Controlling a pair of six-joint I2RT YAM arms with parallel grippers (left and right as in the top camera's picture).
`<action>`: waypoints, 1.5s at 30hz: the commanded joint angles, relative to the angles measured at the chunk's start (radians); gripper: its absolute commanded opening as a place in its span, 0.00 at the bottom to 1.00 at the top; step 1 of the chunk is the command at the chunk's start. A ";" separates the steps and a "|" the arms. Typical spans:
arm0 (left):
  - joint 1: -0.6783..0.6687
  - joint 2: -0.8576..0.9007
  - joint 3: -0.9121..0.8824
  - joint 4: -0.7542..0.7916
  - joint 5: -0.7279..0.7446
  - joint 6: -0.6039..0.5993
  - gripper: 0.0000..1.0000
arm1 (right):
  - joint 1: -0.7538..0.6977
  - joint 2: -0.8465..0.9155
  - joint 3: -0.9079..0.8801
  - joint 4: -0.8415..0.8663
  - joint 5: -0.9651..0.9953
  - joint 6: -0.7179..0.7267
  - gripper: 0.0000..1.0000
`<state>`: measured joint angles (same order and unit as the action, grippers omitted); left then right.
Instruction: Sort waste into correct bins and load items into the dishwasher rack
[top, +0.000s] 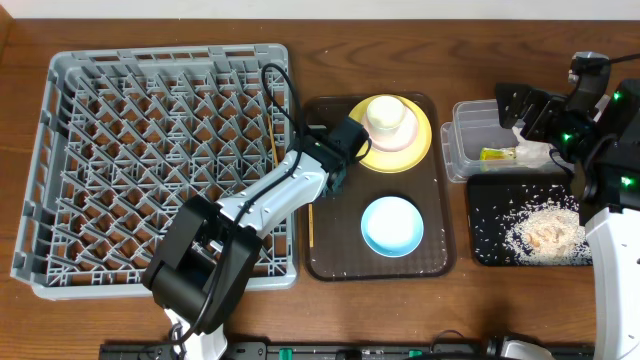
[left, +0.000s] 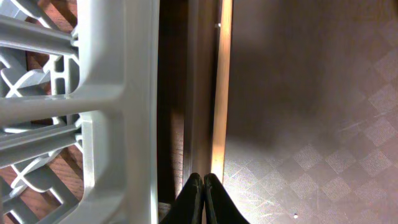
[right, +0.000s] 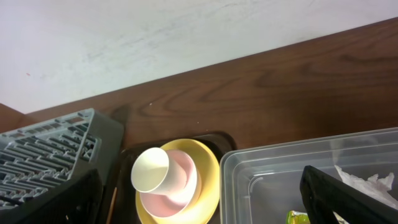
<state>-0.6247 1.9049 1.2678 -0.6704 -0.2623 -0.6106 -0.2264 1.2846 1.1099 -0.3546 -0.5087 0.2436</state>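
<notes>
My left gripper (top: 322, 180) (left: 203, 179) is shut, low between the grey dishwasher rack (top: 60, 160) (left: 118, 93) and the brown serving tray. Its tips sit at a wooden chopstick (top: 311, 222) (left: 220, 87) lying along the tray's left edge; I cannot tell if it is pinched. A second chopstick (top: 273, 140) lies in the rack. My right gripper (top: 522, 115) (right: 199, 211) is open and empty over the clear tub (top: 462, 150) (right: 280, 168), which holds the white napkin (top: 535, 152) (right: 368, 183) and the green wrapper (top: 495, 154) (right: 295, 218). Rice (top: 545, 232) lies in the black tray (top: 480, 250).
The brown serving tray (top: 440, 200) (left: 311, 124) holds the yellow plate (top: 425, 145) (right: 210, 180) with a pink bowl (right: 183, 190) and the cream cup (top: 385, 115) (right: 151, 171) stacked on it, and the light-blue bowl (top: 391, 225).
</notes>
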 joint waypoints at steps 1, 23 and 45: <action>-0.002 0.011 -0.008 0.005 -0.020 -0.019 0.07 | -0.006 0.000 0.001 -0.002 -0.012 -0.016 0.99; -0.085 0.039 -0.008 0.010 -0.197 -0.020 0.06 | -0.006 0.000 0.001 -0.001 -0.012 -0.016 0.99; -0.085 0.086 -0.008 0.017 -0.199 -0.020 0.06 | -0.006 0.000 0.001 -0.002 -0.012 -0.016 0.99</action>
<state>-0.7109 1.9564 1.2678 -0.6529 -0.4335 -0.6247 -0.2264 1.2846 1.1095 -0.3546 -0.5087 0.2436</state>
